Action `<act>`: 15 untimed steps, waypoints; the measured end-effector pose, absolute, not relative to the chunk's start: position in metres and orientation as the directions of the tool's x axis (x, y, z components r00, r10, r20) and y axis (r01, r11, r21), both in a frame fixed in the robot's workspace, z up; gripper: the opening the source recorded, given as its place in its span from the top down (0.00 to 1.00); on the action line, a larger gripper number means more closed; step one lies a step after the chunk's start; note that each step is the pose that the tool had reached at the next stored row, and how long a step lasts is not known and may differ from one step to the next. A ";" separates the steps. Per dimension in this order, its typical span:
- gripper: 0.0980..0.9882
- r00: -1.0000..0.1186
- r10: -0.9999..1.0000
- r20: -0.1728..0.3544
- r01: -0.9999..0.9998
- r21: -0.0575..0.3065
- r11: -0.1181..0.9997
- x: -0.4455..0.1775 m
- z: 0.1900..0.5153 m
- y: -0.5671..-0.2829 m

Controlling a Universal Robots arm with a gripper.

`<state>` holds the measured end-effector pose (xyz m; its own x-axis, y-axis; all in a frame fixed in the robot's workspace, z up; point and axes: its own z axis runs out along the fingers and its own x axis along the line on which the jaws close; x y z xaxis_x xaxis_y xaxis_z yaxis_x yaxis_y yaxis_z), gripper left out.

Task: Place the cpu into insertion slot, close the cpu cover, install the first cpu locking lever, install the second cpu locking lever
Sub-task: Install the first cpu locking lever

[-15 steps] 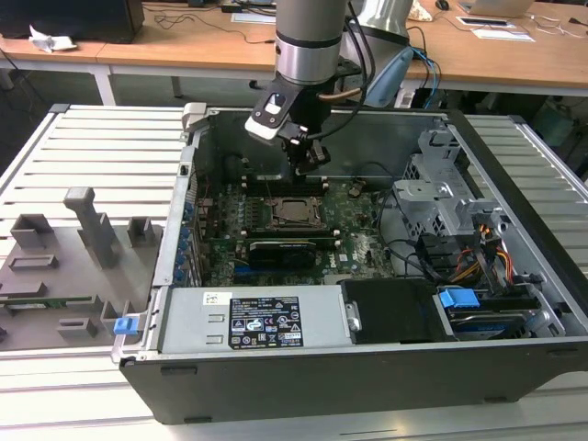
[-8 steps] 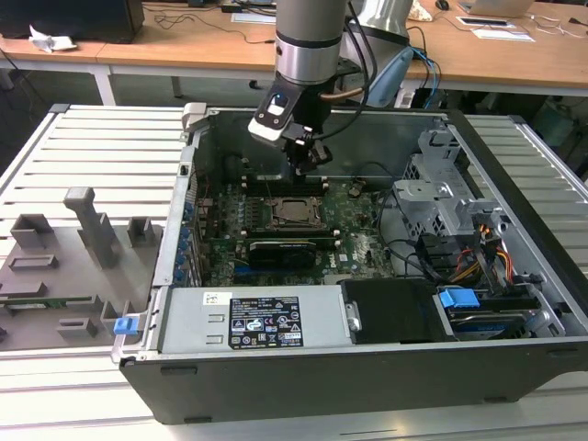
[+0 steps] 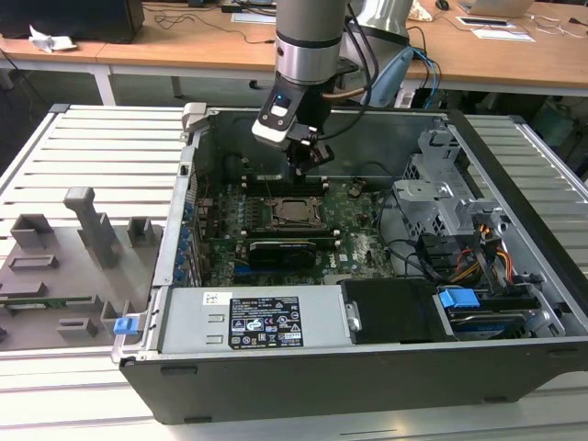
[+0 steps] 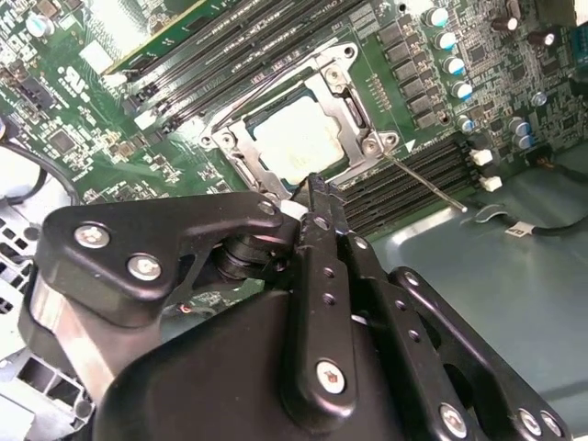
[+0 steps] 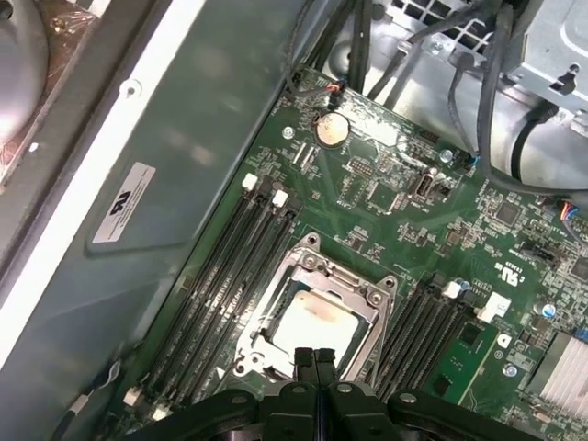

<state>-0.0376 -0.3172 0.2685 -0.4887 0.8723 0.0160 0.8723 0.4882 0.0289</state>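
Fingers (image 5: 302, 364) are pressed together tip to tip with nothing between them, and in both wrist views they sit over one edge of the processor socket. Whether the tips touch the metal there cannot be told. Right beyond them lies the cpu (image 5: 310, 323), flat in its slot with its pale top facing up. The cpu cover (image 5: 371, 299) is folded down around it, so the chip shows through the frame's window. In the second wrist view a thin metal lever (image 4: 428, 185) runs from a corner of the socket and slants out over the memory slots (image 4: 413, 184).

In the exterior view the arm (image 3: 308, 46) reaches down into the open computer case (image 3: 303, 377), above the green motherboard (image 3: 360, 237). A power supply (image 3: 248, 317) sits along the case's near side. The case rests on a slatted metal worktop (image 3: 101, 147). On the exterior view's left, right beside the case, stands a grey fixture (image 3: 84, 241).
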 end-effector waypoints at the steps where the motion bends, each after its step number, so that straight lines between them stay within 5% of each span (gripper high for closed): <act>1: 0.99 -0.498 0.867 0.016 0.867 0.029 0.497 -0.038 0.269 -0.317; 15: 0.99 -0.596 0.802 0.016 0.803 0.029 0.596 -0.038 0.269 -0.317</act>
